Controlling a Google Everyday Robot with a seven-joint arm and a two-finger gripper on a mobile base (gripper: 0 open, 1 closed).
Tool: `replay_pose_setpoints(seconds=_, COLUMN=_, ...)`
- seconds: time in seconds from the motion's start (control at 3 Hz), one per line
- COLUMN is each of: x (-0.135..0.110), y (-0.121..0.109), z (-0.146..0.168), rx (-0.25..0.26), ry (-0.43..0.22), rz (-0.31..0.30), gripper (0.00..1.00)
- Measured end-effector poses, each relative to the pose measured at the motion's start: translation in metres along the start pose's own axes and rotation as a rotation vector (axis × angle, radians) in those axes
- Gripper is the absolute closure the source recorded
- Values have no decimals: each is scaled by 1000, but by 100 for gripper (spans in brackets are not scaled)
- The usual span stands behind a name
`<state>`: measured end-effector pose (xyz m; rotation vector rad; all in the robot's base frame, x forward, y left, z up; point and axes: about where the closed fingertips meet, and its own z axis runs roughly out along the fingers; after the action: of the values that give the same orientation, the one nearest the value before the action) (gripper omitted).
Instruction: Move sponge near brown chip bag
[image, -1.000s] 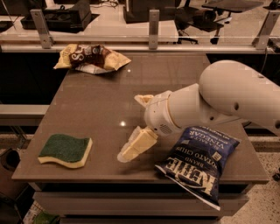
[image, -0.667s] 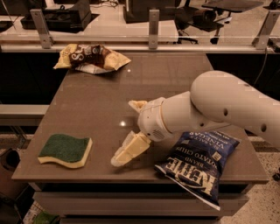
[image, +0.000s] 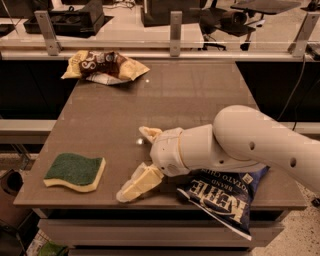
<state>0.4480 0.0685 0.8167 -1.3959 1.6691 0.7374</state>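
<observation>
The sponge (image: 75, 171), dark green on top with a pale yellow body and wavy sides, lies flat at the front left corner of the table. The brown chip bag (image: 104, 65), wrinkled with yellow edges, lies at the far left of the table. My gripper (image: 137, 162) hangs over the front middle of the table, to the right of the sponge and apart from it. Its two cream fingers are spread apart, one (image: 136, 184) low toward the front edge, the other (image: 150, 134) further back. Nothing is between them.
A dark blue Kettle chip bag (image: 227, 195) lies at the front right, partly under my arm (image: 250, 145) and hanging over the table's front edge (image: 150, 204). A rail with posts (image: 175, 30) runs behind the table. Desks and chairs stand beyond.
My arm and gripper have shifted left and a little toward the front edge, closer to the sponge. The sponge and both bags have not moved.
</observation>
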Motion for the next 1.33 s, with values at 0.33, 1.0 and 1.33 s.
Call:
replay_pose_setpoints(seconds=0.33, x=-2, y=12, z=18, rx=-34, ry=-50, rz=12, gripper=0)
replay_pose_setpoints(seconds=1.0, x=-38, y=25, z=39, rx=-85, ry=-98, rz=-12, gripper=0)
replay_pose_setpoints(seconds=1.33, x=-52, y=31, z=52, rx=-117, ry=-108, rz=-22, gripper=0)
